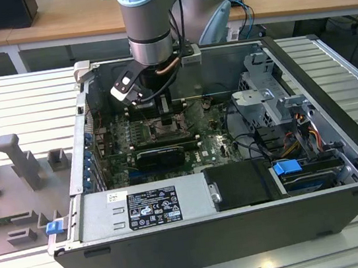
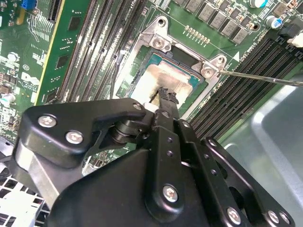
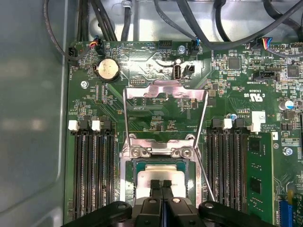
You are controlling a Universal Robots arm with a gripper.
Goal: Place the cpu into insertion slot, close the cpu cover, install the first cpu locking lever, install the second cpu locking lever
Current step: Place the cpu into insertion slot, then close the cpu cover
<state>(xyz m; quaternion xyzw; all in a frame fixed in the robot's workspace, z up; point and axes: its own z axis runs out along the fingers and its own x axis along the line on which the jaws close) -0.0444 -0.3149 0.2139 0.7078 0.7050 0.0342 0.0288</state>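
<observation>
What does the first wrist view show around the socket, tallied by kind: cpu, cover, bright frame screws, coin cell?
cpu: 1
cpu cover: 1
socket frame screws: 2
coin cell battery: 1
Total: 5

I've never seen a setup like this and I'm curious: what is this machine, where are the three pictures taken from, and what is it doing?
It is a robot arm reaching into an open computer case lying on a slatted table. The exterior view looks on from outside; both wrist views come from cameras riding on the arm, facing the motherboard. The cpu sits in the insertion slot, and the cpu cover stands open. The gripper, fingers shut together, has its tips at the cpu's top; it grips nothing.
</observation>
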